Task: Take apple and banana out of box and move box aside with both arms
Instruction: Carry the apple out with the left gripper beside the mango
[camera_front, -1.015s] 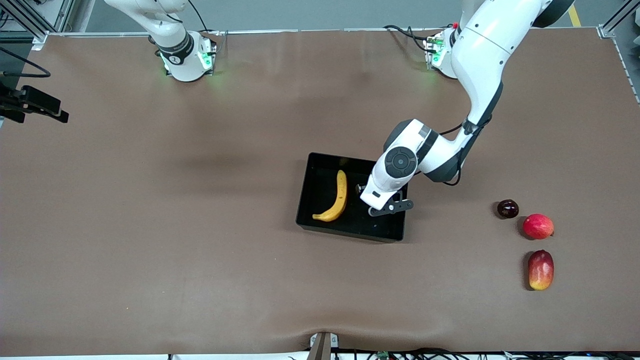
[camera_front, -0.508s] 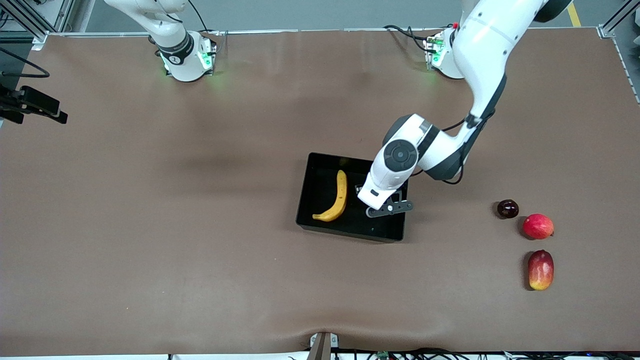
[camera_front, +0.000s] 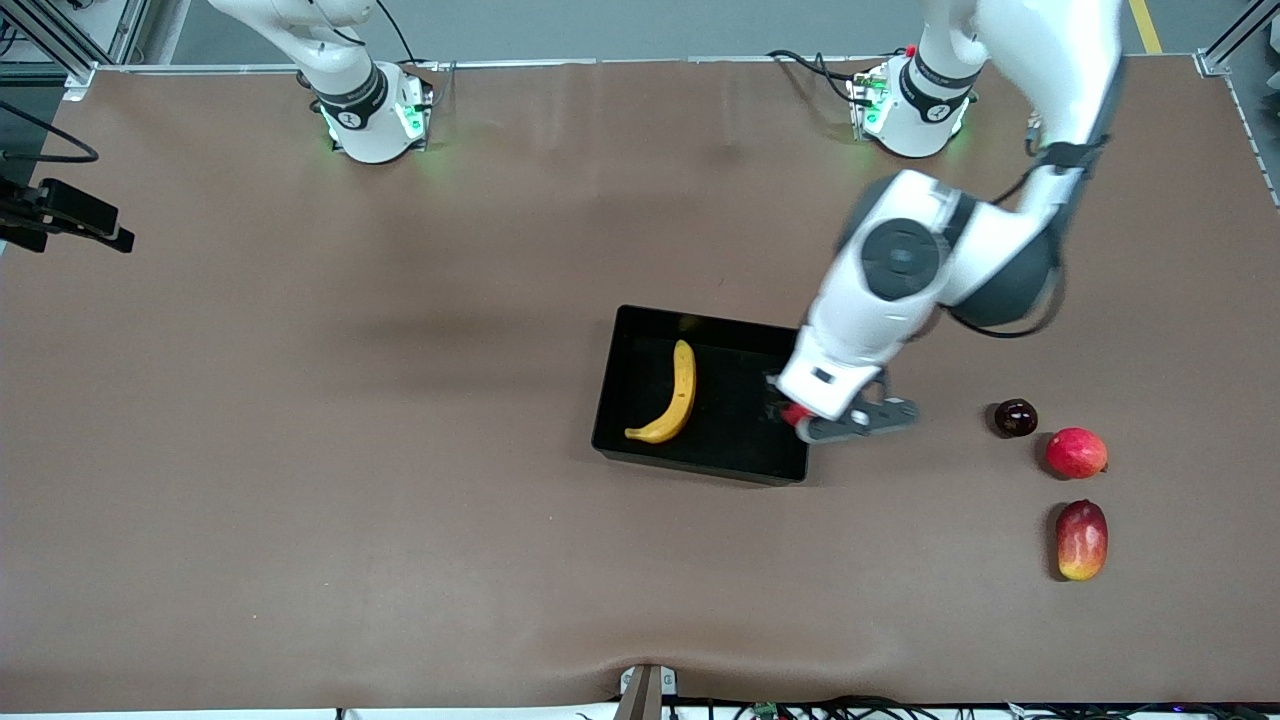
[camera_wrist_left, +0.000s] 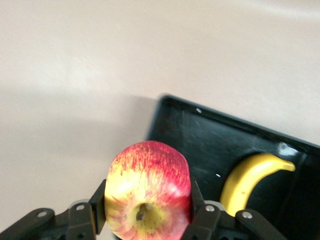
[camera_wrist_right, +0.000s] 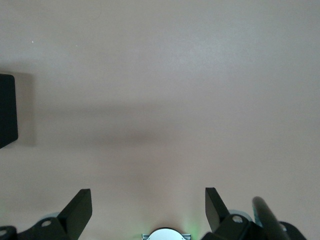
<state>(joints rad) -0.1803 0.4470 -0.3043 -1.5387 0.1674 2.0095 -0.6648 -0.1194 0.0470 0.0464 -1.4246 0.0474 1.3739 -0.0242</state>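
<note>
The black box (camera_front: 630, 380) lies mid-table with the yellow banana (camera_front: 685, 395) inside it. My left gripper (camera_front: 800, 415) hangs over the box's wall at the left arm's end, shut on the red, yellow-streaked apple (camera_front: 793, 413). In the left wrist view the apple (camera_wrist_left: 148, 185) fills the left gripper (camera_wrist_left: 148, 192), a finger pressed against each side. Below it I see the box (camera_wrist_left: 200, 145) and the banana (camera_wrist_left: 245, 180). My right gripper (camera_wrist_right: 148, 192) stands open over bare table with nothing between its fingers. It is at the edge of the front view.
Toward the left arm's end of the table lie a small dark purple fruit (camera_front: 1015, 417), a round red fruit (camera_front: 1076, 452) and an oblong red-yellow mango (camera_front: 1081, 539). My right gripper (camera_front: 80, 215) juts in at the right arm's end.
The left gripper closed on the apple down in the box, then rose with it and moved toward the left arm's end, over the box's wall. The banana and box stayed put.
</note>
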